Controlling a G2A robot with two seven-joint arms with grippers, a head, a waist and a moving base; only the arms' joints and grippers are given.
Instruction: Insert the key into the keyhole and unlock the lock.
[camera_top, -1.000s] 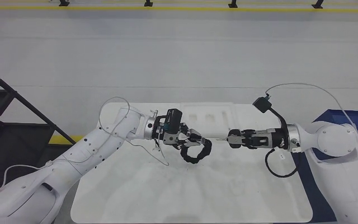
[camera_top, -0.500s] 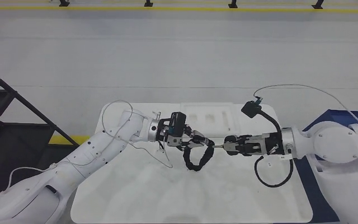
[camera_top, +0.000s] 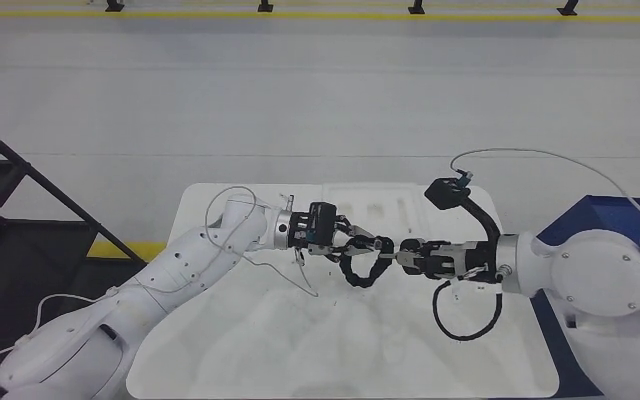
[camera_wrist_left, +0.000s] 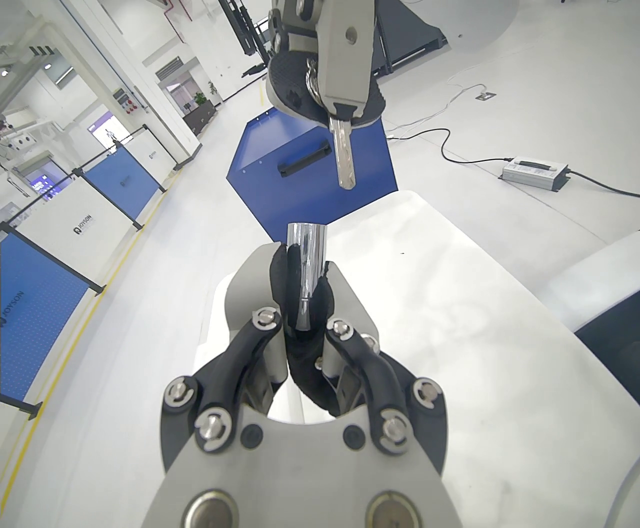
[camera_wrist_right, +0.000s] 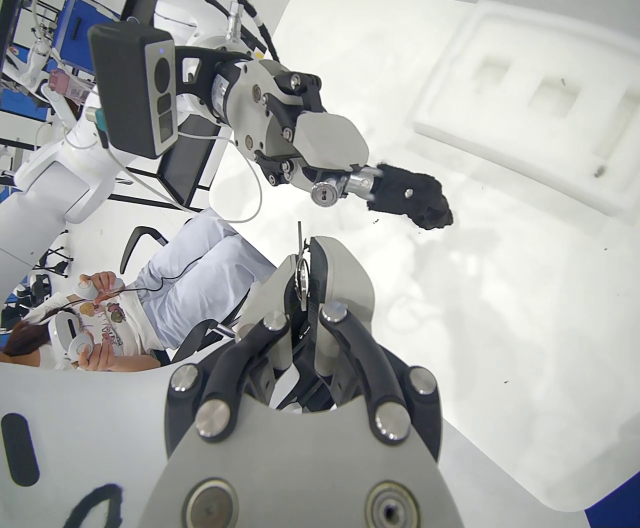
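My left gripper (camera_top: 352, 241) is shut on the lock (camera_wrist_left: 306, 260), a chrome cylinder with a black fabric-covered cable loop (camera_top: 362, 270) hanging under it, held above the middle of the white table (camera_top: 300, 340). The keyhole (camera_wrist_right: 324, 193) faces my right gripper (camera_top: 405, 250), which is shut on the key (camera_wrist_left: 343, 155). In the left wrist view the key's silver blade points at the cylinder's end, a short gap away and slightly off to one side. In the right wrist view the key (camera_wrist_right: 300, 240) shows edge-on between my fingers, just below the keyhole face.
A white foam tray (camera_top: 375, 205) with several recesses lies at the table's back edge, behind both grippers. A blue cabinet (camera_top: 590, 230) stands off the table's right side. A black frame (camera_top: 40, 195) stands to the left.
The left gripper has carried the lock rightward, and its cable loop has swung. The right gripper has moved left with the key, so the gap between them has shrunk.
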